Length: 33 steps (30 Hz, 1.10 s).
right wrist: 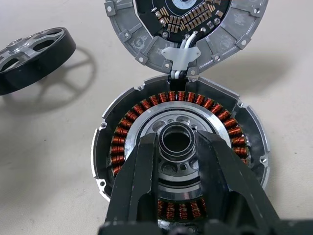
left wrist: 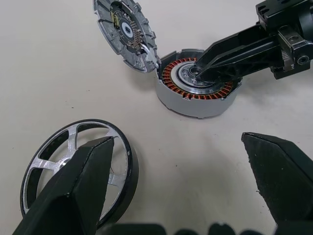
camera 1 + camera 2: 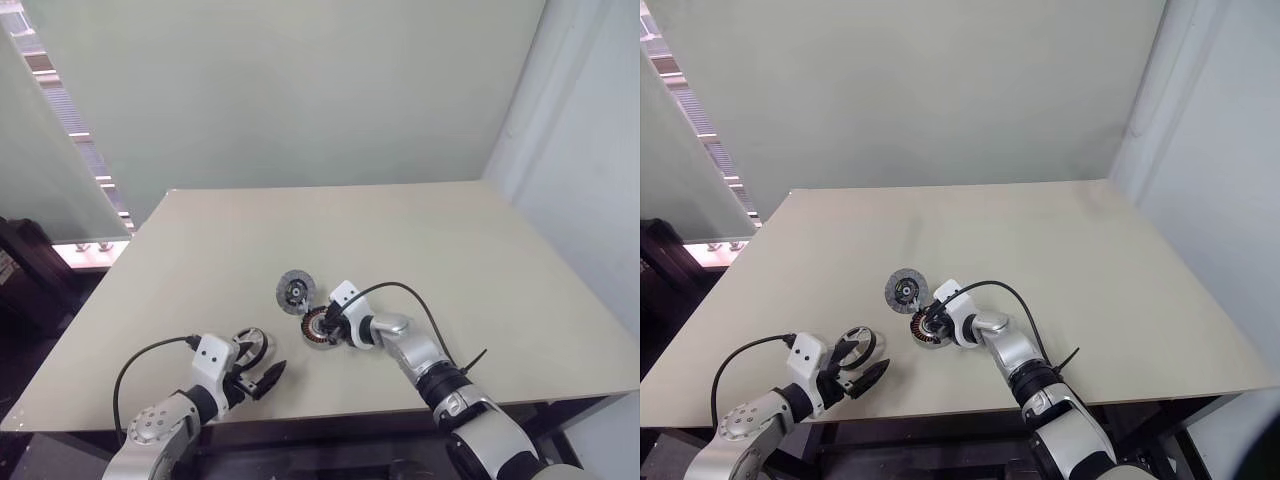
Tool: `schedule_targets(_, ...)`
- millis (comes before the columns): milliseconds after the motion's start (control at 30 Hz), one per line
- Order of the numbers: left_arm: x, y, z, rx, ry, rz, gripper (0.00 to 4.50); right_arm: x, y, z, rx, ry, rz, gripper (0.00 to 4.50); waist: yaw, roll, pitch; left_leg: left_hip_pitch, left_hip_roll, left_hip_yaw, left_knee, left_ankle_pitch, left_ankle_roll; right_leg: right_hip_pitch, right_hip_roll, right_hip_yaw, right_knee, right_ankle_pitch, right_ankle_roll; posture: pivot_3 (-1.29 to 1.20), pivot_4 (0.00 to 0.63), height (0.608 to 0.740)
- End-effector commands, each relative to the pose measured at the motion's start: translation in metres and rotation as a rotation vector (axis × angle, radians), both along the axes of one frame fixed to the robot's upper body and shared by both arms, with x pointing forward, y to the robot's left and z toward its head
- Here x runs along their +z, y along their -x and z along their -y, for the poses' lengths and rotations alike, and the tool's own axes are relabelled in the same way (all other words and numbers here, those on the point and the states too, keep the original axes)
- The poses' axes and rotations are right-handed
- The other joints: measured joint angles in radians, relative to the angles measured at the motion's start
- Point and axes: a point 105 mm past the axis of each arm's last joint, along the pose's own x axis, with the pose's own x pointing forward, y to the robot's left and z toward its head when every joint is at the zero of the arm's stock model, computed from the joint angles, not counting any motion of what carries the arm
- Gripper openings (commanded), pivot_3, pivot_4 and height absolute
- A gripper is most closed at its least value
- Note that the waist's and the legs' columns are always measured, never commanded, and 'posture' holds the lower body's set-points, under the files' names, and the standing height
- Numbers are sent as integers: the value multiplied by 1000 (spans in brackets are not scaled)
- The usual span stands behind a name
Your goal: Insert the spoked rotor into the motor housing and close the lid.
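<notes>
Left gripper (image 2: 178, 188), fingers wide, should take the spoked rotor (image 2: 78, 171) beside it while the right gripper (image 1: 178, 147) pinches the motor housing (image 2: 198, 83) hub.

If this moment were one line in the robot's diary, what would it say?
right tool: closed on motor housing centre hub | left tool: open by spoked rotor | lid: open | rotor: not inserted
</notes>
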Motion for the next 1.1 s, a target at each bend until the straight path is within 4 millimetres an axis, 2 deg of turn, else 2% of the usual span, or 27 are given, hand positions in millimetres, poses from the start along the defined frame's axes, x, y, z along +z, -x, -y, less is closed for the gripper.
schedule_targets(33,17,-5,6,-20,2,68,4500,11,-7,-1,-1,-5,33,809,0,0,0,0,0,0,0,0,0,0,0,0,0,0,0,0,0,740)
schedule_targets(1067,17,-6,9,-30,3,66,4500,7,-5,0,-3,3,7,809,0,0,0,0,0,0,0,0,0,0,0,0,0,0,0,0,0,740)
schedule_targets(1100,17,-6,9,-29,3,66,4500,8,-3,-2,14,1,8,1159,0,0,0,0,0,0,0,0,0,0,0,0,0,0,0,0,0,740)
